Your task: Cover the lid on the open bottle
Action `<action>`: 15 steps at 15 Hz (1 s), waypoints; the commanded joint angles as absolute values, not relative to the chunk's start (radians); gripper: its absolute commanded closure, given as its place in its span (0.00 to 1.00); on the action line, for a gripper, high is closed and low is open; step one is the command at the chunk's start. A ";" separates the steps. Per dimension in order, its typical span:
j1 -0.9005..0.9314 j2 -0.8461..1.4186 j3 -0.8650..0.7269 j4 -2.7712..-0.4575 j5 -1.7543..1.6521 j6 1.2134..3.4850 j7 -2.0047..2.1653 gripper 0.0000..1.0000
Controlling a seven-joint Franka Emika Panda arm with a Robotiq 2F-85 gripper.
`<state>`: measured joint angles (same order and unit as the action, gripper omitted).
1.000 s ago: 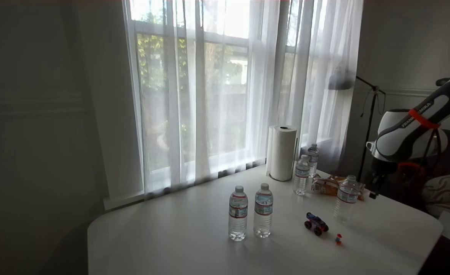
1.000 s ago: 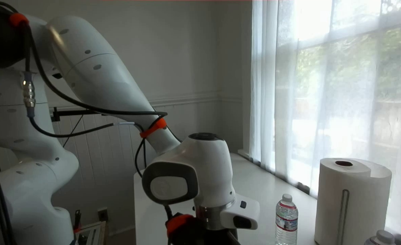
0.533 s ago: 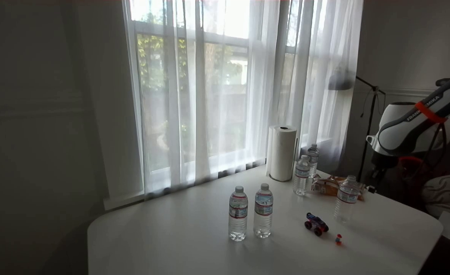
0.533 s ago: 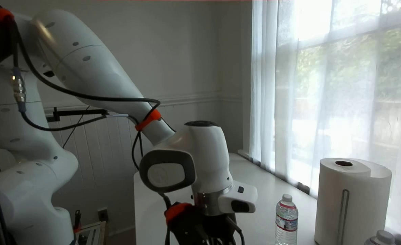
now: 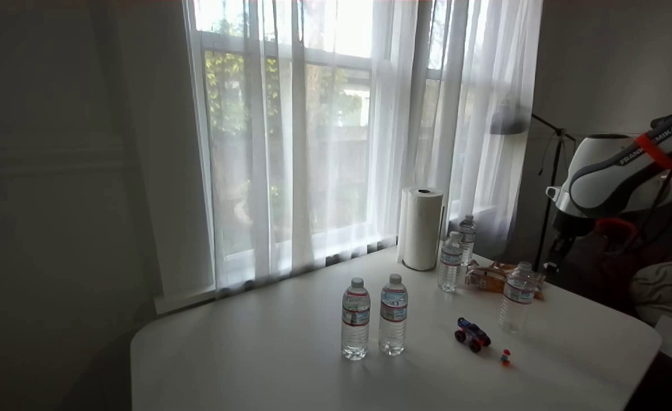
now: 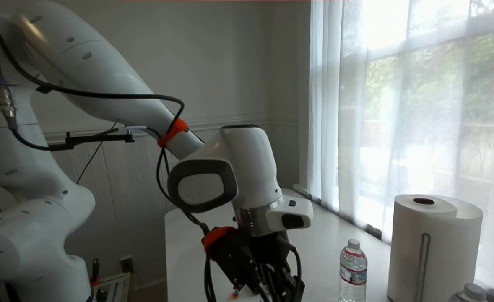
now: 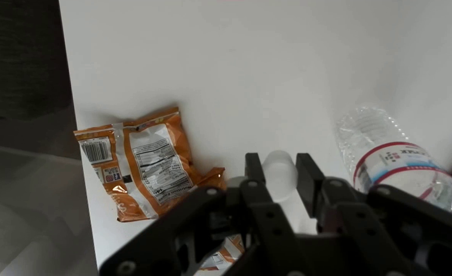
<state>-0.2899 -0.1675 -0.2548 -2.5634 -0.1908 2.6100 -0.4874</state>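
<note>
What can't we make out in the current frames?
Bottle beside the toy truck: mouth cut off by the right edge in the wrist view; too small in an exterior view to tell bare or capped.
Orange packaging: partly hidden by the gripper in the wrist view.
Second bottle, lower right in an exterior view: cut off below its shoulder by the bottom edge.
Toy figure: details too small in an exterior view.
</note>
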 commanded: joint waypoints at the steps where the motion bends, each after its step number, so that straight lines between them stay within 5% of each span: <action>1: -0.263 -0.252 -0.266 -2.590 -0.204 2.555 -0.509 0.71; 13: -0.254 -0.216 -0.269 -2.566 -0.198 2.569 -0.489 0.71; 14: -0.253 -0.223 -0.268 -2.566 -0.198 2.566 -0.490 0.93; 15: -0.253 -0.228 -0.265 -2.566 -0.204 2.565 -0.487 0.94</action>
